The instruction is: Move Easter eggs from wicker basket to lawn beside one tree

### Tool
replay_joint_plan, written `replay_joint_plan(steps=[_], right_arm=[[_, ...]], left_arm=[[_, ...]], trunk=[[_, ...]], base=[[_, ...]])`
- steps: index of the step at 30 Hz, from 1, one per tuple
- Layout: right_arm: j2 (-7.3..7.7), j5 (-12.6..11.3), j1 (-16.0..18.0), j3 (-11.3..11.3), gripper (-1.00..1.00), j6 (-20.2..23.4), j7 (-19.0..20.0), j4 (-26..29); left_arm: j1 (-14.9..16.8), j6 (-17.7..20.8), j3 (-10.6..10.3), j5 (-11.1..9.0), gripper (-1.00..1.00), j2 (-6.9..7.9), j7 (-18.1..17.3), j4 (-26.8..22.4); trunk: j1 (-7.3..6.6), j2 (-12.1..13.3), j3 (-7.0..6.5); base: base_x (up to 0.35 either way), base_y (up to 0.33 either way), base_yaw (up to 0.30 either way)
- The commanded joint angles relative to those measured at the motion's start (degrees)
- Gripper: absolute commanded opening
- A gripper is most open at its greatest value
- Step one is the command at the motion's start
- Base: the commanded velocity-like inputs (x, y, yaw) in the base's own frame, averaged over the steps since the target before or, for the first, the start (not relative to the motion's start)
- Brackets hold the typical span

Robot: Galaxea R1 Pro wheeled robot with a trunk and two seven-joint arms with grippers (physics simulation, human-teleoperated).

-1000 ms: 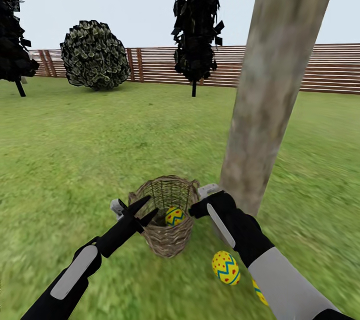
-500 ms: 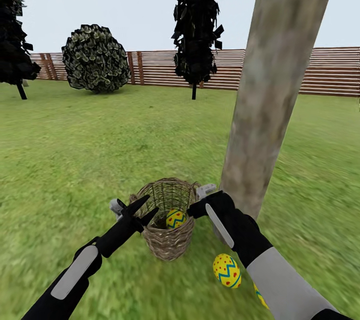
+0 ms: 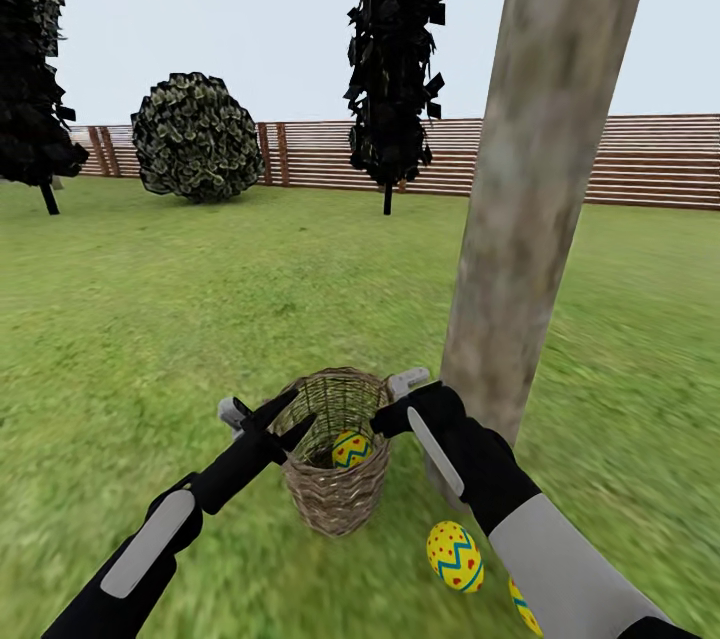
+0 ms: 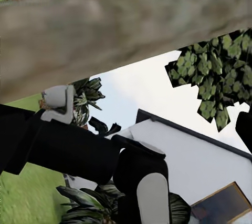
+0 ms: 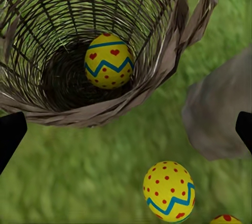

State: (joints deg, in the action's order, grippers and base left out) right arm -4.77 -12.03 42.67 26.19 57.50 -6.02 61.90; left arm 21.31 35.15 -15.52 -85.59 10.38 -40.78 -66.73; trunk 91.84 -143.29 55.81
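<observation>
The right claw [image 3: 392, 411] hangs over the basket [image 3: 335, 449] at lower centre, jaws wide and empty (probably lined up for the last egg [image 5: 108, 59] lying on the bottom). The left claw [image 3: 290, 419] sits at the opposite rim, also spread. Two eggs [image 3: 455, 555] already lie on the grass [image 3: 180, 319] at lower right, by the trunk [image 3: 530, 199].

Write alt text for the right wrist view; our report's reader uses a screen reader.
A wicker basket on the lawn holds one yellow Easter egg with a blue zigzag band and red dots. A second egg lies on the grass outside it, beside the grey base of a tree trunk; a sliver of a third egg shows at the frame edge.
</observation>
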Motion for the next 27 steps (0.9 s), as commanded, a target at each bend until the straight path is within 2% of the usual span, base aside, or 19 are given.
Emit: replay_joint_plan(steps=[1,5,10,27], right_arm=[[0.02,-0.5,0.0,0.1,1.0,0.2,-0.6,-0.1],[0.08,-0.5,0.0,0.1,1.0,0.2,-0.7,-0.3],[0.05,-0.5,0.0,0.1,1.0,0.2,-0.7,-1.2],[-0.06,-0.6,0.0,0.1,1.0,0.1,-0.7,-1.7]], left_arm=[[0.0,0.4,-0.1,-0.6,1.0,0.06,0.0,0.4],[0.0,0.4,0.1,-0.9,1.0,0.02,-0.1,2.9],[0.0,0.5,1.0,-3.1,1.0,0.16,-0.2,3.7],[0.0,0.6,1.1,-3.5,1.0,0.21,-0.2,3.8]], trunk=[[-0.01,0.0,0.06],[-0.01,0.0,0.06],[-0.01,0.0,0.05],[-0.01,0.0,-0.56]], base=[[0.0,0.0,0.0],[0.0,0.081,0.0],[0.0,0.284,-0.028],[0.001,0.346,-0.255]])
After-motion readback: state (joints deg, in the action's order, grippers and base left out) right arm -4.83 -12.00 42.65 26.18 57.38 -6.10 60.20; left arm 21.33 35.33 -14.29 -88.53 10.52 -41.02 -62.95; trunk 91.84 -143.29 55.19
